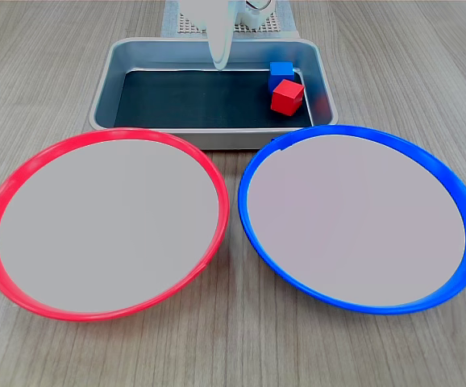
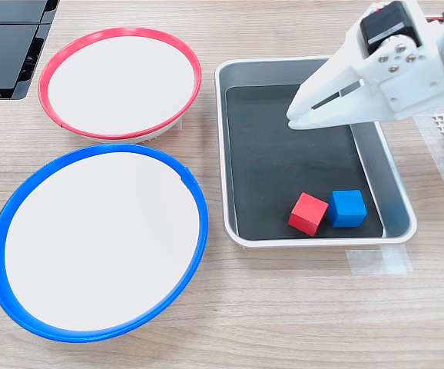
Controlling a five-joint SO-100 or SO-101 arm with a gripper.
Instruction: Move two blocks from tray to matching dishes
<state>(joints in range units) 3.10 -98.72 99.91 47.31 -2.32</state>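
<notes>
**Both cubes sit in the tray, gripper empty above it**

The white gripper [image 2: 295, 117] hangs over the grey tray [image 2: 397, 188], its tip pointing down toward the black floor. In the second exterior view its 2 jaws lie nearly together, with only a thin dark slit between them, and they hold nothing. In the first exterior view only a single pale fingertip [image 1: 219, 48] shows at the tray's far wall, so the gap cannot be judged there.

The 2 blocks are apart from the gripper, in the same tray but at the opposite end. In the second exterior view the red cube [image 2: 308, 213] and the blue cube [image 2: 348, 208] lie below the gripper tip, near the tray's lower wall, side by side and just about touching, the red one turned at an angle. In the first exterior view they are to the right of the fingertip, in the tray's right corner: the blue cube [image 1: 280, 75] is behind and the red cube [image 1: 287, 97] is in front.

Both dishes lie outside the tray, further from the gripper than the cubes. In the second exterior view the red-rimmed dish [image 2: 50, 68] is to the gripper's left and the blue-rimmed dish [image 2: 7, 211] to its lower left. Each shows a bare pale centre, and their rims nearly meet.
</notes>
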